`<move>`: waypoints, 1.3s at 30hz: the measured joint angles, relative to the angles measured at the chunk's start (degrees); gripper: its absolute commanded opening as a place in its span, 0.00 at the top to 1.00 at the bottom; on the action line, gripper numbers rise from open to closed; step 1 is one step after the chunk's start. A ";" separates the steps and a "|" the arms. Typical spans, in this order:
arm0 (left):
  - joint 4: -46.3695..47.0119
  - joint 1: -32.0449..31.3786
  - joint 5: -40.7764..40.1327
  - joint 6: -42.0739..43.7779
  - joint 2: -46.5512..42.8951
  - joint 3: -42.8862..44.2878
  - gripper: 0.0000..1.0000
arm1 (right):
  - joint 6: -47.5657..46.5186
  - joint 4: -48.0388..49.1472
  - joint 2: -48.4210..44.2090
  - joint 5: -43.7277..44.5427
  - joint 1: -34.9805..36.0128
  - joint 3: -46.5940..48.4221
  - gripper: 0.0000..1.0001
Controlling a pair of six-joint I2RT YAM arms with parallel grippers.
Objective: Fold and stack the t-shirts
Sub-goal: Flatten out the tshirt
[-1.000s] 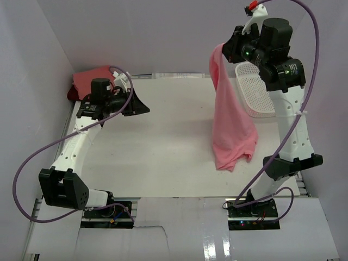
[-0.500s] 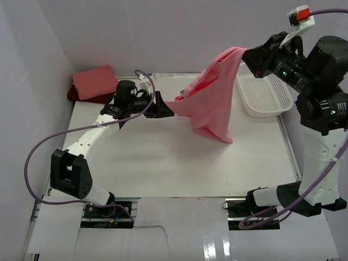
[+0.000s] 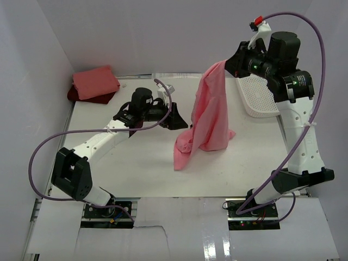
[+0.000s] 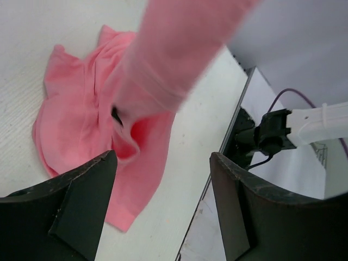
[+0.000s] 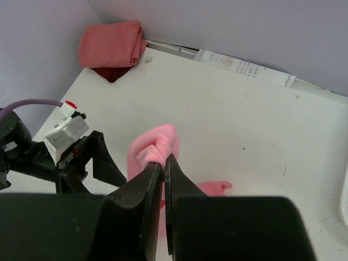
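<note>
right gripper [image 3: 232,61], upper right of the top view, is pinched tight on a bunch of the rose pink t-shirt [image 3: 209,103]. the shirt hangs down mid-frame with its bottom end crumpled on the table [image 3: 130,168]. left gripper [image 3: 178,117] sits just left of the hanging cloth, jaws spread wide, nothing in them.

my guess is the step here is a second grip so the shirt can be spread flat. i'd go for a hem or sleeve edge low on the drape, not the thick bunch. which edge is nearest i can't tell, the left wrist view is blurry.

the salmon pink t-shirt [image 3: 95,81] lies folded on the dark red t-shirt [image 3: 81,98] in the upper left corner, well apart. the white mesh basket [image 3: 260,98] sits at the right edge, close enough that a swinging shirt could brush it.
</note>
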 measured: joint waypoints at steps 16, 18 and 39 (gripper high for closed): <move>-19.58 -26.62 -38.29 12.33 -0.13 -4.26 0.20 | 0.57 -0.26 2.49 0.17 -0.04 0.74 0.92; -20.55 -29.92 -43.60 12.41 0.44 -5.51 0.20 | 0.68 0.09 2.49 0.13 -0.04 0.07 0.92; -18.75 -31.91 -50.03 17.86 7.67 -7.37 0.30 | 1.25 3.06 2.45 -2.21 -0.09 -2.69 0.92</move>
